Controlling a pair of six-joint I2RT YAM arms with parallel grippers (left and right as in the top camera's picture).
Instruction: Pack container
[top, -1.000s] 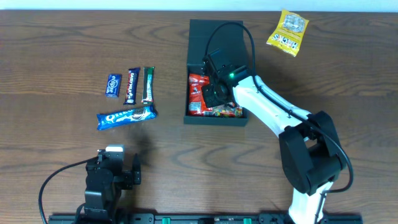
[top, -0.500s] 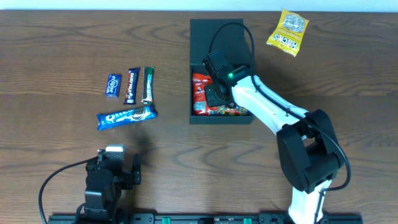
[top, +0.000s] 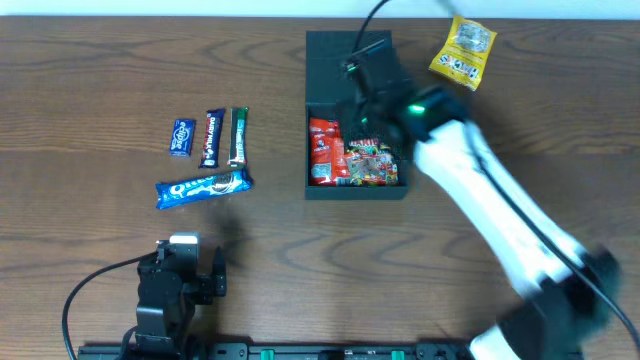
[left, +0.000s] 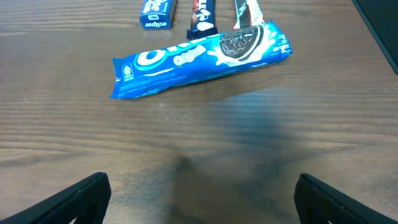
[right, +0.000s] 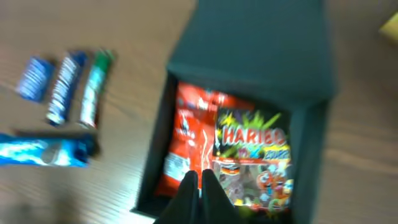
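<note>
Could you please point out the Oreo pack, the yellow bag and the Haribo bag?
Oreo pack (left: 199, 63), left wrist view, middle of the blue wrapper.
Yellow bag (top: 463, 51), overhead view, centre of the bag.
Haribo bag (right: 254, 152), right wrist view, its printed front.

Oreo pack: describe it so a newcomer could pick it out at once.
On the table, find the dark open container and look left. The Oreo pack is the lowest snack there in the overhead view. Unlike the three smaller bars lined up above it, it is bright blue, longest, and crosswise.
</note>
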